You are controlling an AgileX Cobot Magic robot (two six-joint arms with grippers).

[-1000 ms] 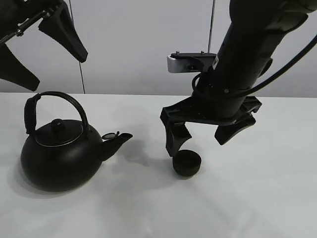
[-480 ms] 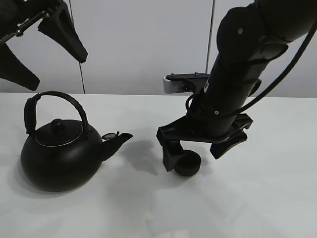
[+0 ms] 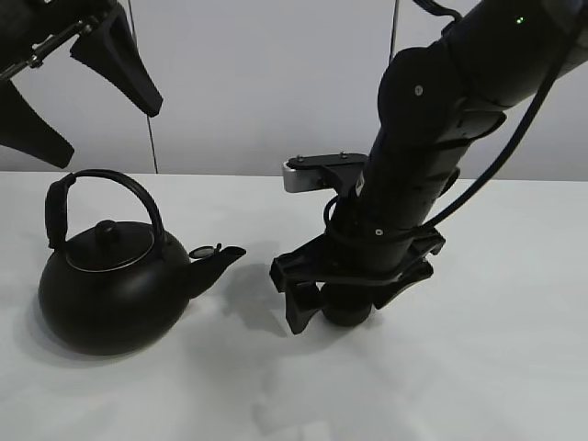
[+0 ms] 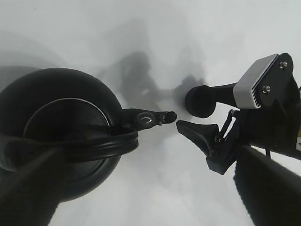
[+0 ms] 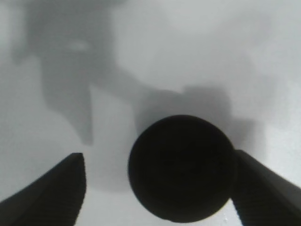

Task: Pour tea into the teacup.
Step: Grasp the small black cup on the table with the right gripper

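Teacup [image 5: 181, 167] stands upright on the white table [image 3: 478, 386], just beyond the spout of the kettle [image 3: 110, 294]. Right gripper [image 3: 347, 299] straddles the cup, jaws apart; one finger appears to touch its side, contact unconfirmed. Left gripper [image 3: 92, 115] hangs above the kettle, jaws spread.

The scene holds 1 large round black metal kettle [image 3: 110, 289], which has 1 arched handle [image 3: 119, 184], 1 knobbed lid [image 3: 110, 248] and 1 short spout [image 3: 216, 262]. The spout carries what looks like 1 small hinged cap [image 3: 204, 250], though it is too small to be sure. There is 1 small round matte black handleless teacup [image 5: 181, 167]. 2 black robot arms [image 3: 432, 138] appear, giving 2 grippers: 1 left gripper [image 3: 110, 138] and 1 right gripper [image 3: 342, 308]. Each shows 2 fingers [image 3: 299, 308], 4 in all. There is also 1 silver-grey metal bracket [image 3: 308, 175] and 1 white tabletop [image 3: 514, 367].
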